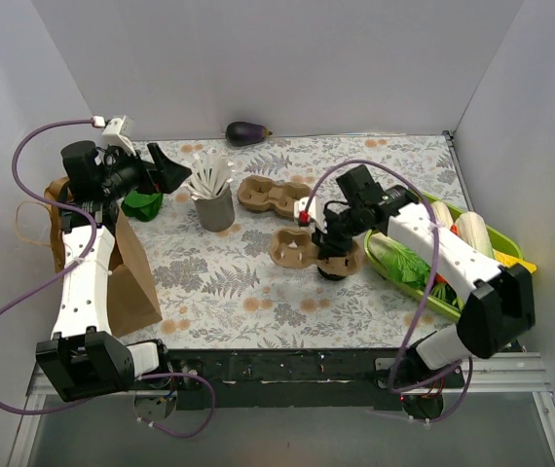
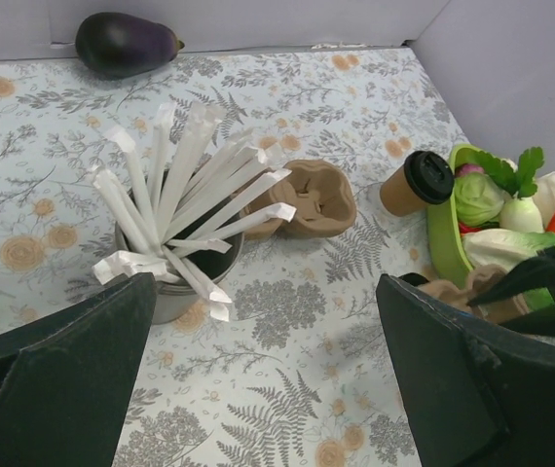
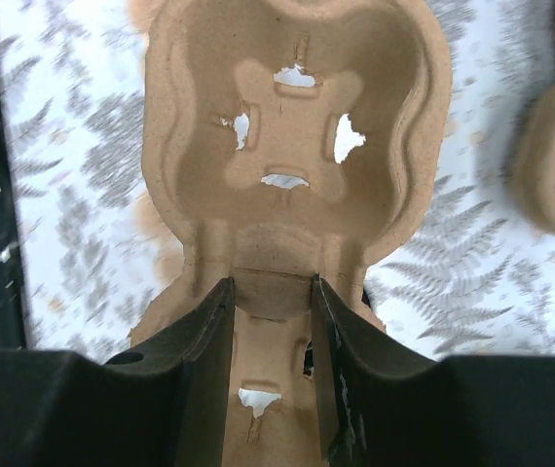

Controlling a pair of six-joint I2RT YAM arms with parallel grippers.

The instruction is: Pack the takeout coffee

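The right gripper (image 3: 271, 292) clenches the near carrier (image 3: 292, 117) at its middle; the left gripper (image 2: 266, 292) hangs released; the takeout coffee (image 2: 416, 183) sits beside the green tray (image 2: 440, 238).

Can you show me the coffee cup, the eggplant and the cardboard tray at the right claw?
coffee cup (image 2: 397, 192), left wrist view, tan paper side.
eggplant (image 2: 122, 44), left wrist view, dark purple body.
cardboard tray (image 3: 292, 131), right wrist view, floor of its far well.

We see rough, matt cardboard on the carrier (image 3: 287, 146). The takeout coffee (image 2: 395, 195) is tan paper with a smooth black lid (image 2: 428, 176); the aubergine (image 2: 127, 44) is glossy.
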